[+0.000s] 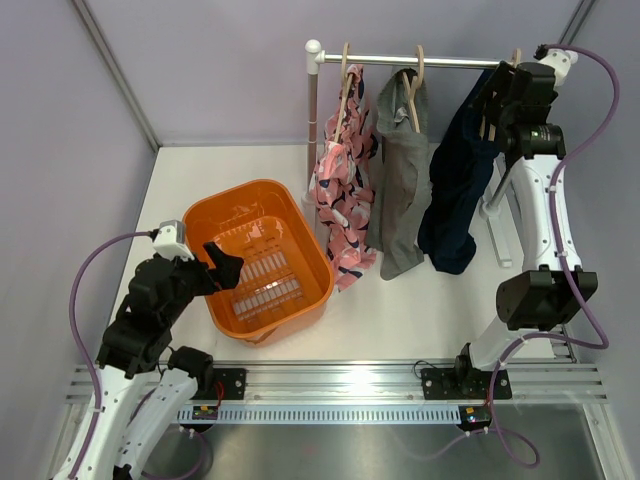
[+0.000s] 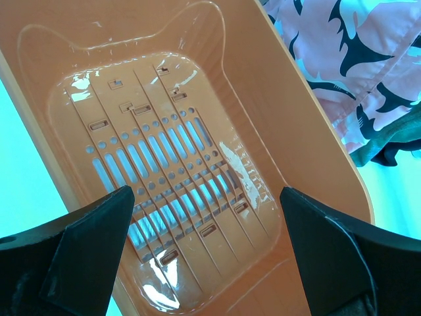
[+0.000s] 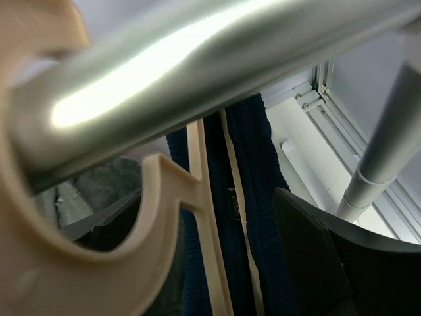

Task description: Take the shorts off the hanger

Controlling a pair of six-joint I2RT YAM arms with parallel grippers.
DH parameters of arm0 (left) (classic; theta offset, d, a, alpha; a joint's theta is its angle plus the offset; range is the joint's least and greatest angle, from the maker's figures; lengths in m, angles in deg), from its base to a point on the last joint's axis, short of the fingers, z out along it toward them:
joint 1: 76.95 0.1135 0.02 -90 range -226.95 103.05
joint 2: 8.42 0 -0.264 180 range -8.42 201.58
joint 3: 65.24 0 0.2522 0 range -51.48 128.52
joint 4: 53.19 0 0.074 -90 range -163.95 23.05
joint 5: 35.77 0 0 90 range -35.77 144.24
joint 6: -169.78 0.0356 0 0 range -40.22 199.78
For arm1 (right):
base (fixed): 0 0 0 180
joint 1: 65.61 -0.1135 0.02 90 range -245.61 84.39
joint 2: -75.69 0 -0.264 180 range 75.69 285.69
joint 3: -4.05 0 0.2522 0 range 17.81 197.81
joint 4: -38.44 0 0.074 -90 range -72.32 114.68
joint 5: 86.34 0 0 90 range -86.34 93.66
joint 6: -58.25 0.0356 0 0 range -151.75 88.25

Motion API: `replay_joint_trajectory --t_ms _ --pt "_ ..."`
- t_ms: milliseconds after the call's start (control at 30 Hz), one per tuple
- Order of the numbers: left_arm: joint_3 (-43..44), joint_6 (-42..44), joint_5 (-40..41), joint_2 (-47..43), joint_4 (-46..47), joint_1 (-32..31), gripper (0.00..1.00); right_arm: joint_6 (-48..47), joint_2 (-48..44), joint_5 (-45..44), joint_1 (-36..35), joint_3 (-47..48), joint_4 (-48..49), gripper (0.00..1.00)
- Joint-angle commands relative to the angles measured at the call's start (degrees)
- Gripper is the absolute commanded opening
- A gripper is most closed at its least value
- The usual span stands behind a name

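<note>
Three shorts hang on beige hangers from a metal rail (image 1: 420, 61): pink patterned shorts (image 1: 343, 200) at left, grey shorts (image 1: 402, 190) in the middle, navy shorts (image 1: 455, 190) at right. My right gripper (image 1: 498, 95) is up at the rail by the navy shorts' hanger. In the right wrist view it (image 3: 210, 263) is open, with its fingers on either side of the hanger (image 3: 204, 217) and the navy shorts (image 3: 260, 197), just below the rail (image 3: 197, 72). My left gripper (image 1: 222, 265) is open and empty above the orange basket (image 1: 300, 235); it also shows in the left wrist view (image 2: 207, 263).
The orange basket (image 2: 316, 131) has nothing in it and stands left of the rack, close to the pink shorts (image 2: 355, 59). The rack's white post (image 1: 313, 110) rises behind the basket. Grey walls close in the back and left.
</note>
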Motion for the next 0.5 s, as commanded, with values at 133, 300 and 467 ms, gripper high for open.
replay_joint_trajectory --t_ms 133,300,467 --pt "0.99 0.88 -1.19 -0.56 2.65 -0.63 0.99 0.60 2.41 -2.46 0.15 2.07 4.88 0.79" --pt "0.99 0.70 -0.92 -0.56 2.57 -0.81 0.99 -0.37 1.53 -3.60 0.15 0.84 7.69 0.75" --pt "0.99 0.79 -0.92 -0.38 2.57 -1.16 0.99 -2.12 1.70 -3.87 0.15 0.67 9.18 0.72"
